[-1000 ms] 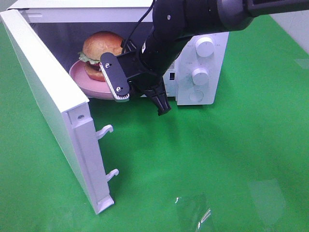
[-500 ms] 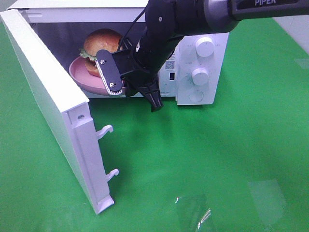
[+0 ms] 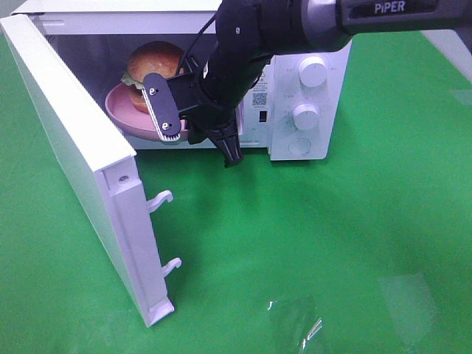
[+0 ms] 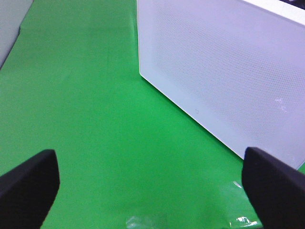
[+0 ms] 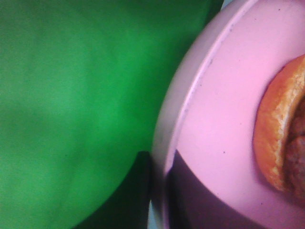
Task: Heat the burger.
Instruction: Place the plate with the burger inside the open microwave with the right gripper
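One burger [image 3: 151, 57], one pink plate [image 3: 118, 112], one microwave [image 3: 284, 94], two knobs [image 3: 313, 71] [image 3: 306, 116], two door hooks [image 3: 160, 199] [image 3: 171, 265].

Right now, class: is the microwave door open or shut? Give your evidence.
Open. The door stands wide, its latch hooks bare, and the burger on its pink plate shows through the microwave opening.

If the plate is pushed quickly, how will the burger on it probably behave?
The burger is tall and stacked in layers, so it may tilt or shift apart. The plate looks smooth, so the burger could slide on it.
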You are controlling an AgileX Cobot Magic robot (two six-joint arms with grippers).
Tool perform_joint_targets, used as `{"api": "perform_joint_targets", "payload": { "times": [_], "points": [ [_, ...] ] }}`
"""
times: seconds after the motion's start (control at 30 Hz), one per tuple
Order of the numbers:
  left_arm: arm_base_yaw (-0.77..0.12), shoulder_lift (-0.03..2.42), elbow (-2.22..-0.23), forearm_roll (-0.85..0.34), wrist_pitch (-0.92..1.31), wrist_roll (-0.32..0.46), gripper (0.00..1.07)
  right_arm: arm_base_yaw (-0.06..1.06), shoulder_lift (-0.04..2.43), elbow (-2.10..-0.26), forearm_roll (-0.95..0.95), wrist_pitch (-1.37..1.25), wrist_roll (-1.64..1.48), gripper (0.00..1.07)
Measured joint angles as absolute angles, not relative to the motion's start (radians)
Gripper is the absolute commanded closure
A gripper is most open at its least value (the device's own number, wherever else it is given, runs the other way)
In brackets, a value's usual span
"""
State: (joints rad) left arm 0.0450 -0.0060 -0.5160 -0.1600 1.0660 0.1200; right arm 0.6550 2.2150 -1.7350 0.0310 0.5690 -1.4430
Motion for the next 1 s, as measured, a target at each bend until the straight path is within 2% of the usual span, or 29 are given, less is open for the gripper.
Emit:
{"api": "perform_joint_targets", "payload": {
  "times": [1.0],
  "points": [
    [0.045, -0.006, -0.516, -0.156, 1.066, 0.120, 0.10, 0.654, 2.340, -1.922, 0.024, 0.611, -1.378, 1.05]
  ]
}}
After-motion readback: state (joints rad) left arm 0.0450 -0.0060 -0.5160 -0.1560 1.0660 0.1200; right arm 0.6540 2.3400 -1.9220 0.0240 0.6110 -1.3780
